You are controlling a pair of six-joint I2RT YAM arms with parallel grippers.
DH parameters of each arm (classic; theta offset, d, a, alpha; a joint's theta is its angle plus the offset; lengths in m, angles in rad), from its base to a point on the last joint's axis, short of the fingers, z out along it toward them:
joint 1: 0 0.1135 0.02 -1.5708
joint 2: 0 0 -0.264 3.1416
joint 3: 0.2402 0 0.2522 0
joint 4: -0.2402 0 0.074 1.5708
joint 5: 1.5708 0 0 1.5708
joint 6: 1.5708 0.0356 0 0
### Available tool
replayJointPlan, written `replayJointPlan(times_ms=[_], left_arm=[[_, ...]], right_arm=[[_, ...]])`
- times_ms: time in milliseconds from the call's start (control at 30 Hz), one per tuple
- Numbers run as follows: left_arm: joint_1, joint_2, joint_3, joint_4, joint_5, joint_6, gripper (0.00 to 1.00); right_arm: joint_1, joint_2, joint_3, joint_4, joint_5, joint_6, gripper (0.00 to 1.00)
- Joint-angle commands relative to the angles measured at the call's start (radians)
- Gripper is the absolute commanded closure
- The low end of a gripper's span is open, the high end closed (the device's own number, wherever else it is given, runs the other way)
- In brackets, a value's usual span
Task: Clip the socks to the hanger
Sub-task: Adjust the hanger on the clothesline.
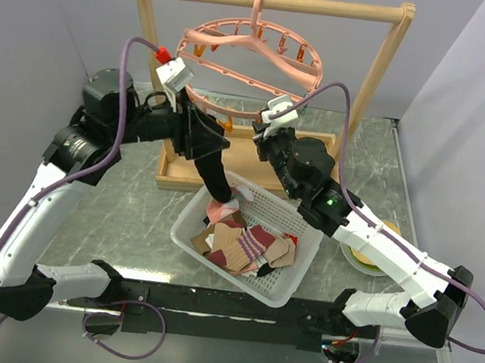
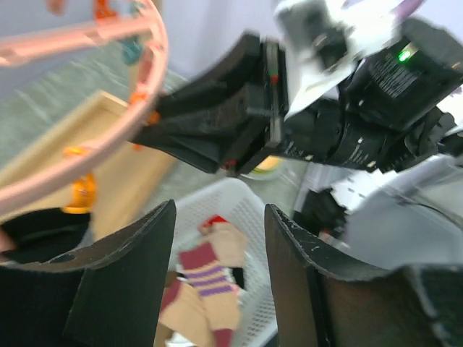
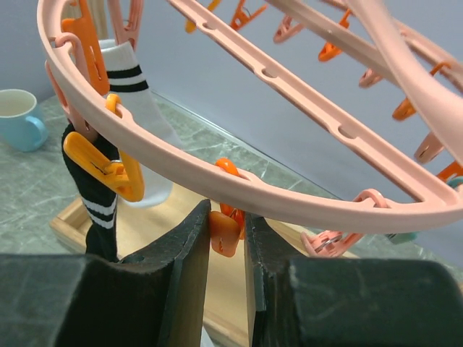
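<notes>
Socks (image 1: 243, 245) in tan, maroon stripes and pink lay heaped in the white mesh basket (image 1: 185, 228) at the middle of the table, toward 6 o'clock from the hanger (image 1: 249, 54). That salmon ring hung by its hook from the wooden rack (image 1: 273, 2) at the table's 12 o'clock side. Two socks were already on it: a white sock (image 3: 137, 123) with black bands, and just beside it a black sock (image 3: 94, 199) with white bands, each under a pink clip at the ring's near rim.

The right gripper (image 3: 226, 217) stood at about 5 o'clock on the ring, jaws pressed onto a small orange clip (image 3: 224, 240) hanging just below the rim. The left gripper (image 2: 221, 210) was at about 7 o'clock, close beside the black sock, its jaws spread with nothing between them; through the gap I could see the basket below. A blue mug (image 3: 18, 119) sat on the table, at 9 o'clock in the right wrist view.
</notes>
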Motion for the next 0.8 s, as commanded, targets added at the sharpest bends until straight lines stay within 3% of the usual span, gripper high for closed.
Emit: replayJointPlan(times_ms=[0, 333, 433, 633, 767], left_arm=[[-0.016, 0.06, -0.075, 0.072, 0.16, -0.1, 0.44], [-0.136, 0.138, -0.06, 0.084, 0.14, -0.074, 0.44], [-0.142, 0.156, -0.016, 0.063, 0.038, -0.046, 0.44], [-0.141, 0.152, -0.016, 0.031, -0.32, -0.026, 0.44], [-0.142, 0.15, -0.028, 0.026, -0.459, -0.025, 0.44]], right_arm=[[0.024, -0.007, 0.08, 0.027, 0.004, -0.013, 0.98], [0.027, -0.021, 0.106, -0.009, -0.004, -0.004, 0.98], [0.031, -0.027, 0.098, -0.012, -0.004, 0.001, 0.98], [0.033, -0.056, 0.07, -0.017, -0.005, 0.007, 0.92], [0.033, -0.073, 0.055, -0.011, -0.022, 0.016, 0.73]])
